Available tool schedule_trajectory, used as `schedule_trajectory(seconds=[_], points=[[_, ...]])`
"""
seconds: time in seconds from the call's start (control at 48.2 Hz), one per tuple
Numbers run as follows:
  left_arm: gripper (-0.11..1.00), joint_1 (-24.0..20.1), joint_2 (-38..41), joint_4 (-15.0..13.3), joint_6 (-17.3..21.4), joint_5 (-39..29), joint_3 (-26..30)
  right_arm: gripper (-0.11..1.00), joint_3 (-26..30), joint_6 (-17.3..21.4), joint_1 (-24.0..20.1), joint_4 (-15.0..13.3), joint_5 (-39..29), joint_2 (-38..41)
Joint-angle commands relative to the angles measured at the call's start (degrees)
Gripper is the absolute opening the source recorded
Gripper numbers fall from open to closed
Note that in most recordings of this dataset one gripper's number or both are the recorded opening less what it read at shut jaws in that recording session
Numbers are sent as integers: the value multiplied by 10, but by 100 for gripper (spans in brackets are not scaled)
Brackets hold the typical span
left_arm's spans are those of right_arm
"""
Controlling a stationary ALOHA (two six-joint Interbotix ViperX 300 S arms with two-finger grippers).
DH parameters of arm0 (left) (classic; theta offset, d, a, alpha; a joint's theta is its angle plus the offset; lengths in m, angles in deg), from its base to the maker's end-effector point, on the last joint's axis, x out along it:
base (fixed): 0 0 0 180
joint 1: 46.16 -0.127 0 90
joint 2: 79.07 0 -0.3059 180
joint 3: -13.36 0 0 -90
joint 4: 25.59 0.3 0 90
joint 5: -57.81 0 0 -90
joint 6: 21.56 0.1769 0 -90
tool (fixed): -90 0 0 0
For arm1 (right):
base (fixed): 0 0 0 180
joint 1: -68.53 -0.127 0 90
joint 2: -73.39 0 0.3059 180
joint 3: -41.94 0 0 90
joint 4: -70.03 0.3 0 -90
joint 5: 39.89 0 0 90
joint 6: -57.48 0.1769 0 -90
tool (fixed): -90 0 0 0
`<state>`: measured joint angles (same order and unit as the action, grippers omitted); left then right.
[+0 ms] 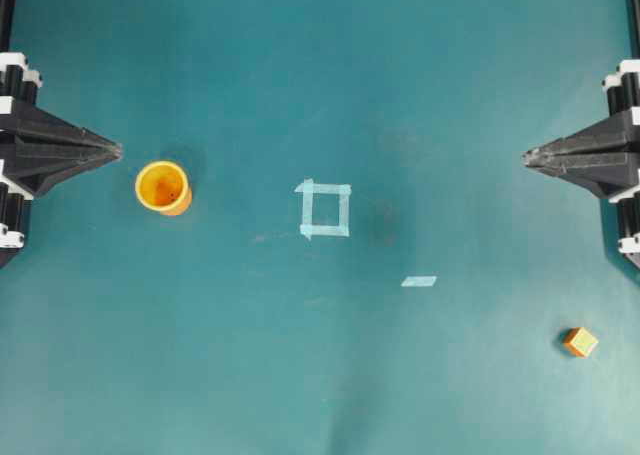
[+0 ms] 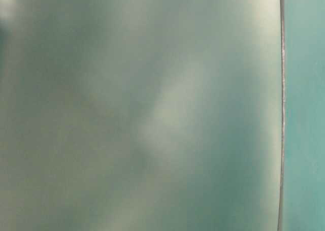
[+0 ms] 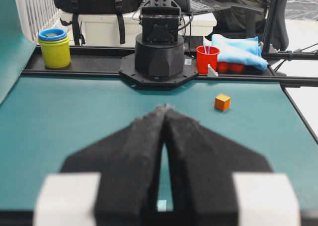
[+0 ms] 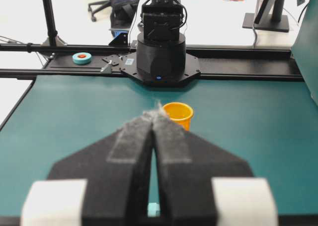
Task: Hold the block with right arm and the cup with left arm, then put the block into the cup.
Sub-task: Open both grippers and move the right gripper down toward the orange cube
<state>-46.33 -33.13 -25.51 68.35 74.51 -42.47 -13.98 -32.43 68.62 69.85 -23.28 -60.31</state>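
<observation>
Right gripper point(image 1: 527, 157) and left gripper point(image 1: 118, 151): jaws fully closed, empty, parked at opposite table edges. Block point(image 1: 580, 342): near the right edge, probably light and rigid; pinch two opposite flat faces. Cup point(image 1: 163, 187): upright beside the left gripper, likely light and tippable; grasp the wall. Tape square point(image 1: 325, 209) and tape strip point(image 1: 419, 281) lie flat, obstructing nothing.

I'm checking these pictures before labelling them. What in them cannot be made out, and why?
- Table-level view: a blurred grey-green surface fills nearly the whole frame; no cup, block or arm shows.
- Overhead view: both arms are cut off by the side edges; only the left gripper and right gripper show.
- Left wrist view: the cup is not seen.
- Right wrist view: the block is not seen, and the shut fingers cover part of the cup.
</observation>
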Motion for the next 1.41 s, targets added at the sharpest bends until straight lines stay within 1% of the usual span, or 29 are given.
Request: schedule_trajectory(seconds=[0.0, 0.021, 0.083, 0.104, 0.187, 0.27, 0.332, 0.394, 0.456, 0.477, 0.518, 0.56, 0.622, 0.684, 0.726, 0.788, 0.871, 1.037, 1.161, 1.286, 1.389], points=[[-1, 3, -2, 4, -2, -36, 11, 0, 13, 4, 1, 1, -2, 1], [-1, 4, -2, 4, -3, -46, 11, 0, 15, 4, 1, 0, -6, 1], [10, 4, -4, 4, -3, -77, 11, 0, 29, 15, 1, 1, -37, 3], [12, 4, -5, 4, -3, -84, 11, 0, 34, 19, 1, 1, -49, 4], [14, 3, -9, 4, -5, -118, 11, 0, 52, 39, 1, 1, -102, 6], [19, 3, -11, 4, -7, -142, 12, 0, 66, 62, 1, 1, -155, 8], [27, 4, -12, 4, -7, -154, 12, 1, 72, 80, 1, 1, -190, 9], [39, 4, -12, 4, -7, -165, 11, 2, 76, 98, 1, 1, -218, 9], [55, 4, -11, 4, -7, -171, 11, 7, 76, 114, 1, 1, -247, 9], [63, 4, -11, 4, -7, -171, 11, 10, 76, 120, 1, 1, -255, 9], [72, 4, -11, 4, -7, -170, 11, 16, 76, 130, 1, 0, -267, 9], [80, 4, -11, 4, -7, -170, 11, 24, 76, 142, 1, 1, -279, 9], [86, 4, -11, 4, -7, -169, 10, 34, 76, 163, 1, 1, -302, 11], [87, 3, -11, 4, -7, -170, 9, 46, 76, 184, 1, 1, -325, 13], [86, 4, -10, 4, -7, -171, 7, 51, 76, 197, 1, 1, -341, 18], [86, 1, -8, 4, -6, -173, 4, 57, 76, 214, 0, 1, -367, 23], [86, -5, -3, 4, -7, -173, -4, 63, 77, 236, -2, 1, -405, 32], [86, -30, 11, 4, -12, -171, -25, 63, 76, 273, -20, 2, -485, 51], [86, -55, 22, 4, -26, -170, -39, 63, 76, 301, -47, 5, -519, 64], [86, -65, 33, 4, -38, -167, -52, 63, 74, 347, -85, 6, -537, 82], [86, -65, 37, 4, -40, -157, -63, 63, 74, 385, -129, 6, -541, 101]])
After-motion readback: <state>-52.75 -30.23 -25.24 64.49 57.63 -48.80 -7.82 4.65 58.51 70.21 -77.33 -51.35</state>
